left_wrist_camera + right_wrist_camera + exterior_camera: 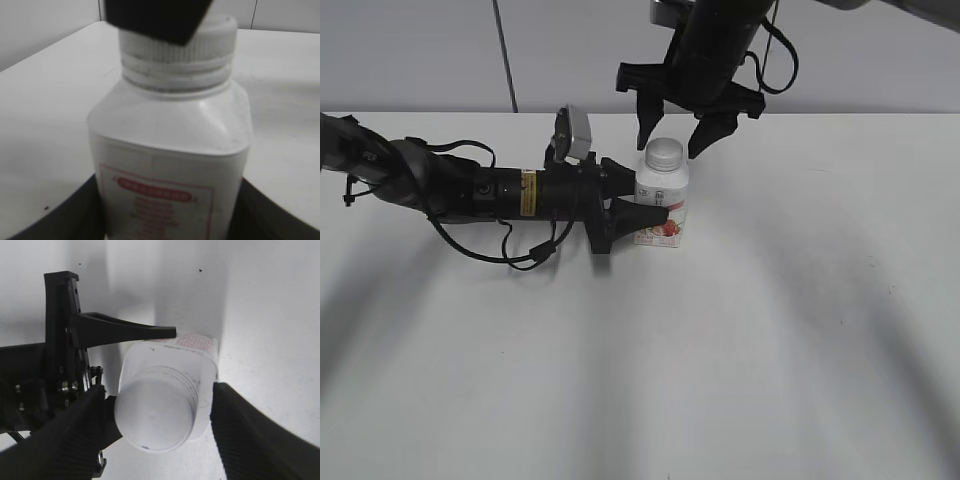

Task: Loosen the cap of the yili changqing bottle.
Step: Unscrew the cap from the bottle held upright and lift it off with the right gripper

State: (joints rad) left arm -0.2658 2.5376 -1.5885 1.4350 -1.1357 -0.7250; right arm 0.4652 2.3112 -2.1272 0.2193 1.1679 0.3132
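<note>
Left claw [638, 205] around bottle [663, 200]; right claw [678, 137] astride cap [664, 152].

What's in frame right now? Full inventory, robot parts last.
yili changqing bottle: 1, white with pink-red label, upright on the table, centre.
cap: 1, white, on the bottle's neck.
table: 1, white, under everything.
left gripper: 1, black, reaching in from the left, fingers on either side of the bottle body.
right gripper: 1, black, above the cap, jaws open on either side of it, not touching.
</note>
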